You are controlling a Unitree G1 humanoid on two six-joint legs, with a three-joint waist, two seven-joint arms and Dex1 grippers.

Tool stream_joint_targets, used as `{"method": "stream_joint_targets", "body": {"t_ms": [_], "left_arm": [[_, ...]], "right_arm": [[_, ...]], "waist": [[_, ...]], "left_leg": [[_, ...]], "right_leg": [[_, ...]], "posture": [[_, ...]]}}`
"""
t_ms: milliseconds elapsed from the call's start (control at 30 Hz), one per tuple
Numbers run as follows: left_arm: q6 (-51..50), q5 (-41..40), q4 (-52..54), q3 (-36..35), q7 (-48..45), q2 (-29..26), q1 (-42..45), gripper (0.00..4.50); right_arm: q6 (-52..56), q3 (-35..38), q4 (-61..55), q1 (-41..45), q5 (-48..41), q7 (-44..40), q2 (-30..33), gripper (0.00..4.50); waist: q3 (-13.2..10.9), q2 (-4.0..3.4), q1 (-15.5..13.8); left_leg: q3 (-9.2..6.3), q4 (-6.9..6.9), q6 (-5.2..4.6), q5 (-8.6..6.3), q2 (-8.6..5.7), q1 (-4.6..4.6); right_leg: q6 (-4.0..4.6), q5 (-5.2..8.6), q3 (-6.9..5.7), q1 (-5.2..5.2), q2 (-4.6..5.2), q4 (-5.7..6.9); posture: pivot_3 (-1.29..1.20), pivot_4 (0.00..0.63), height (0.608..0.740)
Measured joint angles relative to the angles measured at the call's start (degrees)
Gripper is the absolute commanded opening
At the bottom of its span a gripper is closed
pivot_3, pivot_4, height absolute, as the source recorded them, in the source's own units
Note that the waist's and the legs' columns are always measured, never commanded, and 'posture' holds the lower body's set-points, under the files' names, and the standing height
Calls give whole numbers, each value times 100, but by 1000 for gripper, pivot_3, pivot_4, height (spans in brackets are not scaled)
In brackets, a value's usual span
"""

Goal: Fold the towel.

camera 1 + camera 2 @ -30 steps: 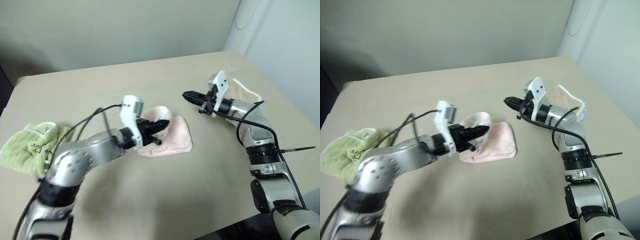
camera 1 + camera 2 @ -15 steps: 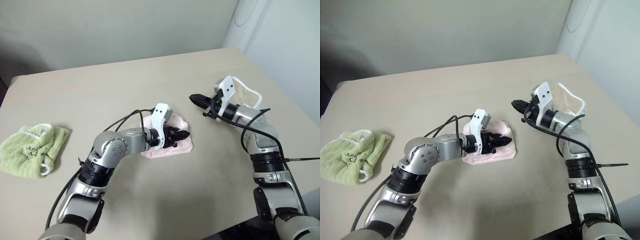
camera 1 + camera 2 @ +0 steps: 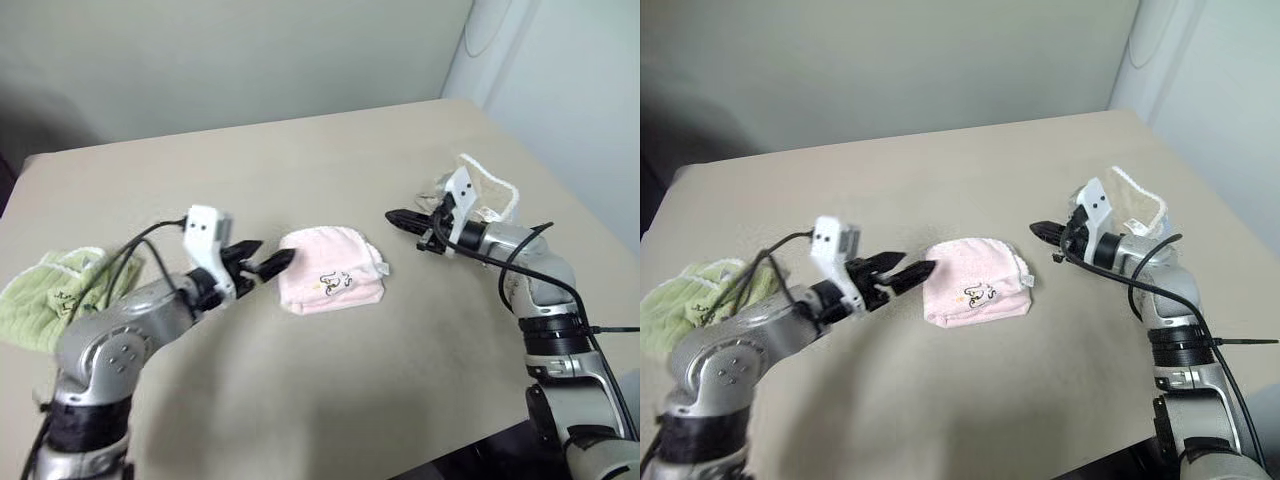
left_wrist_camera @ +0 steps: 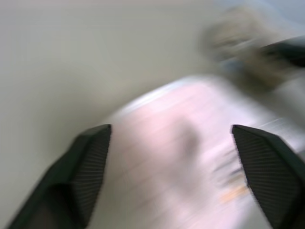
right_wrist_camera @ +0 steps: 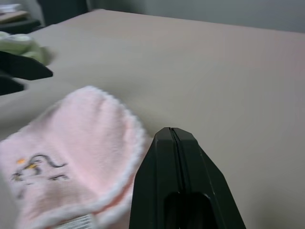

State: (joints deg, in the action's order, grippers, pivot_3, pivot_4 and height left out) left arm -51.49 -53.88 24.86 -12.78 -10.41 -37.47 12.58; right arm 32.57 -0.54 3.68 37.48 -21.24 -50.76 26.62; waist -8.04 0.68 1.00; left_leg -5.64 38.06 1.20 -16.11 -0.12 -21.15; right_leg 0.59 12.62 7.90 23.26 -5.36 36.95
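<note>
The pale pink towel (image 3: 328, 277) lies folded into a small packet in the middle of the table, its embroidered motif (image 3: 980, 292) facing up. Just left of the towel my left gripper (image 3: 274, 254) is open and empty, its tips pointing at the towel's edge without touching it. The left wrist view has both black fingers (image 4: 90, 157) spread wide with the towel (image 4: 190, 157) beyond them. To the right of the towel and clear of it, my right gripper (image 3: 393, 215) is shut on nothing and points left. In the right wrist view its fingers (image 5: 172, 143) are pressed together just right of the towel (image 5: 71, 162).
A light green towel (image 3: 60, 295) lies crumpled at the table's left edge, behind my left arm. A beige towel with white trim (image 3: 490, 190) lies at the right edge behind my right wrist. The tan table (image 3: 300, 400) has bare room in front and behind.
My left gripper has opened, let go of the pink towel and drawn back to the left. The towel now lies folded flat with its motif showing. My right gripper has sunk a little.
</note>
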Motion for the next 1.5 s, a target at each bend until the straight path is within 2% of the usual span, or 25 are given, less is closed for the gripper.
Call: {"method": "stream_joint_targets", "body": {"t_ms": [100,167,267,333,433,467,600,700,767,833,967,1100,1200,1433,1500], "left_arm": [[365,299,2,98,-350,128,30,2129],[566,556,-5,427,-610,278,355,1440],[748,990,-114,1013,-969,314,759,1440],[923,1555,-520,1612,-1211,330,1026,1440],[1114,2342,-1323,2319,-1456,387,1127,1440],[1226,2602,-1620,2537,-1548,409,1143,1440],[1656,3143,-2115,2745,-1816,544,1264,1440],[1832,3096,-2141,2443,-1866,851,1032,1440],[1727,2513,-2001,1773,-1754,1345,774,1440],[1477,1800,-1749,1074,-1504,1706,707,1440],[961,698,-1025,-295,-905,1685,535,1440],[287,79,-919,-933,-567,1432,-151,1440],[-266,-300,-1058,-1016,-407,1370,-293,1978],[-1162,-711,-1553,-690,-464,1360,55,4447],[-1255,-724,-1725,-611,-465,1429,280,4479]], "right_arm": [[72,-225,-282,12,-39,-4,-204,0],[66,-477,-299,50,-6,-3,-390,0],[50,-730,-92,172,70,5,-591,0],[-5,-893,233,241,191,6,-695,0],[-207,-1167,757,159,460,13,-892,0],[-284,-1231,980,111,549,29,-962,0],[-622,-1345,1472,34,838,94,-1044,0],[-800,-1338,1479,-36,943,144,-1038,0],[-799,-1223,1239,-168,891,147,-992,0],[-680,-1046,877,-255,729,138,-896,0],[-294,-593,-137,-332,304,67,-460,0],[-28,-212,-613,-380,51,46,-25,0],[2,-150,-612,-365,25,50,91,0],[-104,-127,-375,-213,39,147,49,0],[-118,-143,-376,-214,41,184,-11,0]], "waist": [[1,1,-45],[1,1,-79],[1,1,-77],[4,3,-79],[5,4,-72],[5,4,-72],[23,-16,-86],[28,-15,-86],[24,-11,-88],[16,1,-91],[17,0,-67],[17,1,-38],[16,3,-69],[17,1,-128],[17,0,-146]], "left_leg": [[-8,3,-14,-8,0,1],[-14,12,-29,-16,-2,1],[-12,25,-51,-23,-3,5],[-11,26,-100,-45,-6,14],[-12,22,-93,-42,-6,8],[-12,19,-61,-24,-6,3],[-14,10,-46,-15,-7,11],[-16,18,-108,-50,-8,31],[-15,24,-103,-45,-12,23],[-14,33,-48,-13,-13,11],[-2,21,-37,-7,-13,21],[4,17,-36,-6,-13,23],[4,16,-38,-8,-13,22],[4,28,-47,-4,-18,28],[4,30,-49,-3,-21,29]], "right_leg": [[-1,-15,-3,-5,1,0],[-6,-37,-6,-9,2,-2],[-10,-55,-7,-18,5,-5],[-12,-58,-8,-24,12,-8],[-11,-58,-8,-15,13,-7],[-11,-58,-8,-8,13,-7],[-11,-56,-5,-21,13,-13],[-13,-56,-7,-48,15,-16],[-16,-58,-9,-46,20,-14],[-17,-59,-11,-39,21,-16],[-21,-53,-6,-45,21,-23],[-26,-37,-2,-45,21,-24],[-28,-38,-4,-42,23,-20],[-30,-51,-7,-49,29,-11],[-33,-53,-7,-51,32,-10]], "posture": [[0,150,740],[0,150,740],[0,150,740],[0,150,740],[0,150,740],[0,150,740],[0,150,740],[0,150,740],[0,150,740],[0,150,740],[0,150,740],[0,150,740],[0,150,740],[0,150,740],[0,150,740]]}}
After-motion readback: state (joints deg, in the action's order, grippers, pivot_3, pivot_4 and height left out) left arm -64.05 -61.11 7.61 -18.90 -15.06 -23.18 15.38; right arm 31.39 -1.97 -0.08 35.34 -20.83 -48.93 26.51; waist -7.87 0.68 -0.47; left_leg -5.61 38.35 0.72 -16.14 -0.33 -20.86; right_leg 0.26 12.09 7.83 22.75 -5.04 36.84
